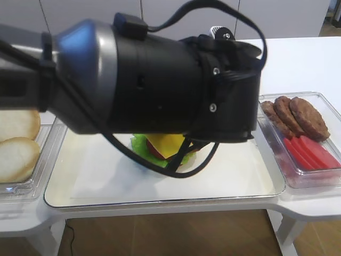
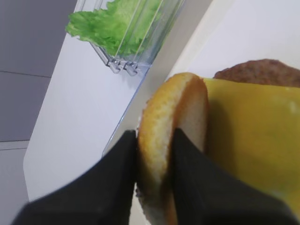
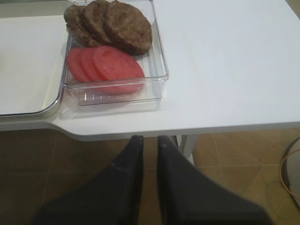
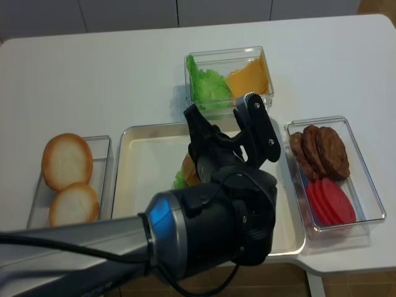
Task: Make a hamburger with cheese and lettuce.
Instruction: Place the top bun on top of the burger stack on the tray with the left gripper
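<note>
Item: left end effector (image 2: 154, 164) pinching a bun top (image 2: 171, 150) on edge, beside the cheese (image 2: 253, 140) on our tray-centred hamburger (image 1: 168, 149). Risk: tilted release; bun slides off.

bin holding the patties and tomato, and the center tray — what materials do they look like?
Patty and tomato bin: clear hard plastic, likely acrylic; the walls are see-through, the corners glint and the base is ribbed.

Center tray: pale, cream-colored, with a smooth glossy rim that catches light. Probably enamelled metal or hard plastic; the look doesn't settle which.
</note>
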`<state>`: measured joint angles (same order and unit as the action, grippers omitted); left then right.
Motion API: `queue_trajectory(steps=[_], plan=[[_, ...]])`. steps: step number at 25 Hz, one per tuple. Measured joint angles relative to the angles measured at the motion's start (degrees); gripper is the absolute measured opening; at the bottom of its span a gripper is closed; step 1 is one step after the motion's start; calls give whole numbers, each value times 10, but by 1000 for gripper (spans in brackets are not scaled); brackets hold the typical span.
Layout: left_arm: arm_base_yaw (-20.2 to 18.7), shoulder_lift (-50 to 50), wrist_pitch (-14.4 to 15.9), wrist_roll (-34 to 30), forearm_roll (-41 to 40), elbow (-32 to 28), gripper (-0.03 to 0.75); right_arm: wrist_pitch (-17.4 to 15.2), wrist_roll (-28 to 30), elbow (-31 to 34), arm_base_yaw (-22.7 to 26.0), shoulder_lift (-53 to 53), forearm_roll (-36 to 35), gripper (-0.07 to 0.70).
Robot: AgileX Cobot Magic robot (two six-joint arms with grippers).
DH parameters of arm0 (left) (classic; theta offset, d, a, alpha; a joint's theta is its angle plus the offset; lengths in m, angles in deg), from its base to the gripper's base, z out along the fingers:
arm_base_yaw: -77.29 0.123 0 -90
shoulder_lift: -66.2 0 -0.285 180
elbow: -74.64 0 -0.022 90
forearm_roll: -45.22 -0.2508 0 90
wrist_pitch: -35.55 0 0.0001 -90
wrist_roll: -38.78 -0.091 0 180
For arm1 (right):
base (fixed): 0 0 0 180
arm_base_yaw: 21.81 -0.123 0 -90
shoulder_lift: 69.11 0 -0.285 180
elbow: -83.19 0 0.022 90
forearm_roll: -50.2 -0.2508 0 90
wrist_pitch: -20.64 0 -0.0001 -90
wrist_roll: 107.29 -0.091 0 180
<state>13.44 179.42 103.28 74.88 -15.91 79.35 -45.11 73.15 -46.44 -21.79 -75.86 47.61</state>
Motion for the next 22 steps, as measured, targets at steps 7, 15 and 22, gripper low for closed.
queue_trajectory(steps=[7,15,22], plan=[[0,1,0,1,0,2,154,0,1,0,0,0,0,83],[0,1,0,1,0,2,154,0,1,0,0,0,0,83],[0,1,0,2,0,2,172,0,1,0,0,0,0,83]])
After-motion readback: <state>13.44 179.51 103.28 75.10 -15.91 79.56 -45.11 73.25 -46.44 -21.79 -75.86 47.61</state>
